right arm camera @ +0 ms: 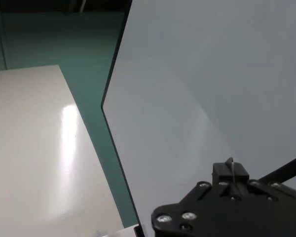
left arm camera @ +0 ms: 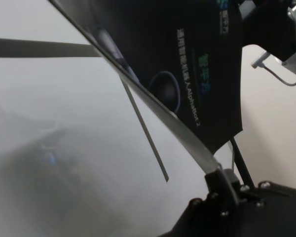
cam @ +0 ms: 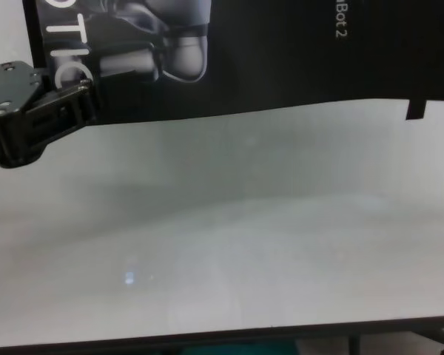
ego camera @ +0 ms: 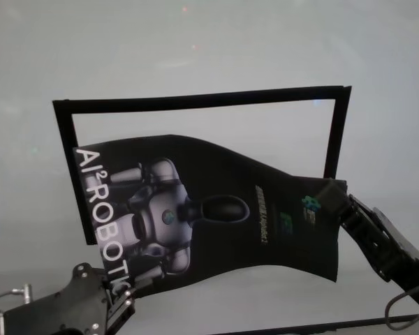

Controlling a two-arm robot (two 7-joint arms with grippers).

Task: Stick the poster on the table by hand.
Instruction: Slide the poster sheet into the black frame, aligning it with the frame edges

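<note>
The poster [ego camera: 223, 209], black with a grey-white robot figure and white letters, hangs curved above the white table [ego camera: 195, 49] between both hands. My left gripper [ego camera: 123, 292] is shut on its near left corner by the white letters, which also shows in the chest view [cam: 85, 96] and the left wrist view [left arm camera: 219, 175]. At the poster's right edge, my right gripper [ego camera: 328, 190] is shut on the far right corner. The right wrist view has only the sheet's thin edge pinched in the right gripper [right arm camera: 230, 170]. The poster [left arm camera: 187, 59] bows upward in the middle.
Narrow black tape strips [ego camera: 195, 100] form a three-sided frame on the table behind and beside the poster. The table's dark front edge [cam: 222, 336] runs near me. Past the table's side edge [right arm camera: 113, 143] lie green floor and a white surface [right arm camera: 39, 148].
</note>
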